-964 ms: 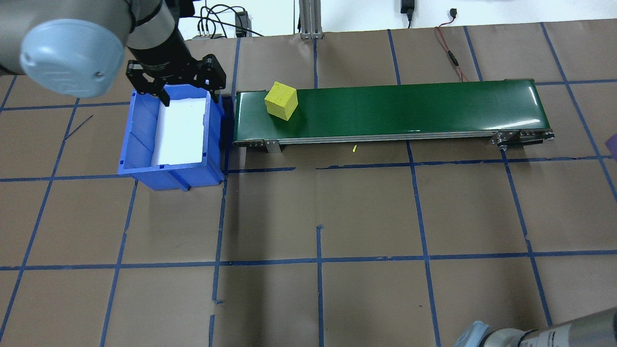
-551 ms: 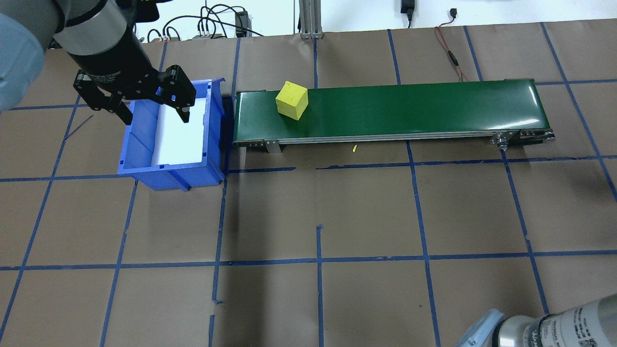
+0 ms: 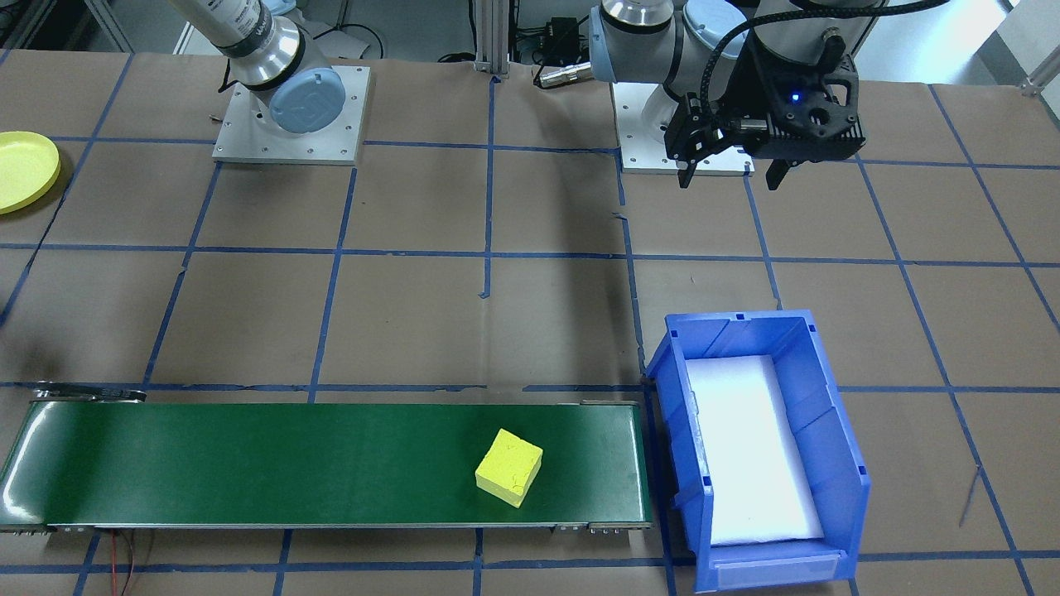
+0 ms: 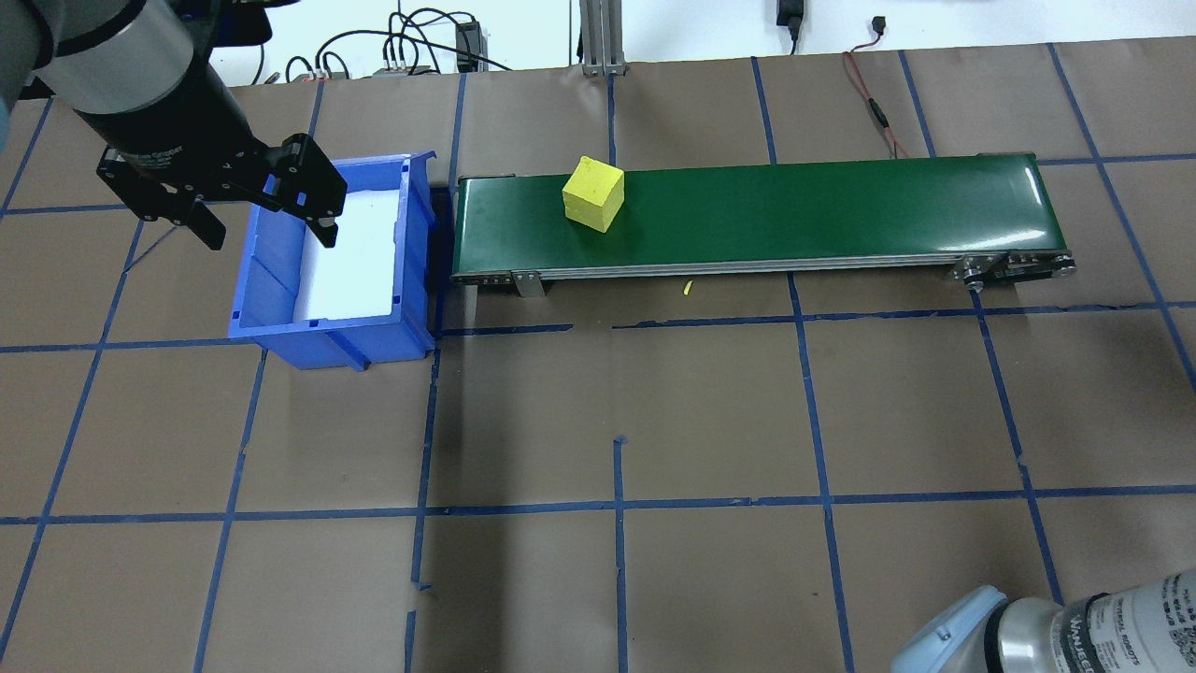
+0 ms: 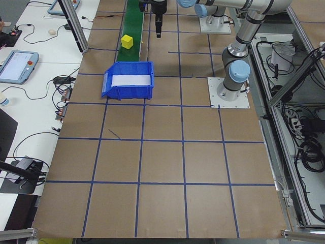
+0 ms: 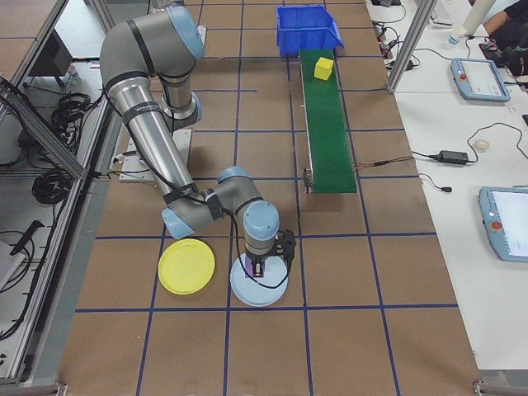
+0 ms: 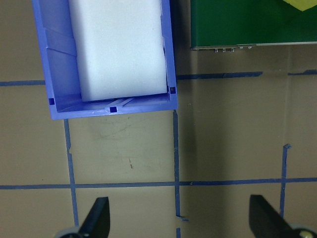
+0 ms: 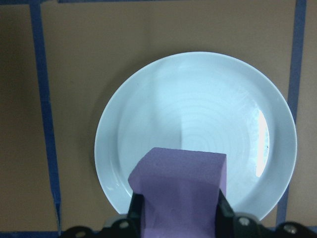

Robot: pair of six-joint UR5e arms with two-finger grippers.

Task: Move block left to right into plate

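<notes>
A yellow block (image 4: 593,193) (image 3: 508,468) rides on the green conveyor belt (image 4: 794,206), near the end by the blue bin. My left gripper (image 4: 271,238) (image 3: 730,175) hangs open and empty in the air at the bin's outer side; in its wrist view the left gripper (image 7: 181,218) looks down on the bin, the belt's end and the table. The yellow plate (image 6: 186,266) (image 3: 25,170) lies empty on the table at the robot's right. Beside it, my right gripper (image 8: 179,213) is shut on a purple block (image 8: 181,183), held above a pale blue plate (image 8: 198,109) (image 6: 247,293).
The blue bin (image 4: 327,350) (image 3: 836,447) with a white foam liner stands against the belt's end. A red cable (image 4: 874,103) trails behind the belt. Brown paper with blue tape lines covers the table.
The yellow block has travelled to the right along the belt. My left gripper, still open, has swung left and back off the bin. The right arm's elbow shows more at the bottom right.
</notes>
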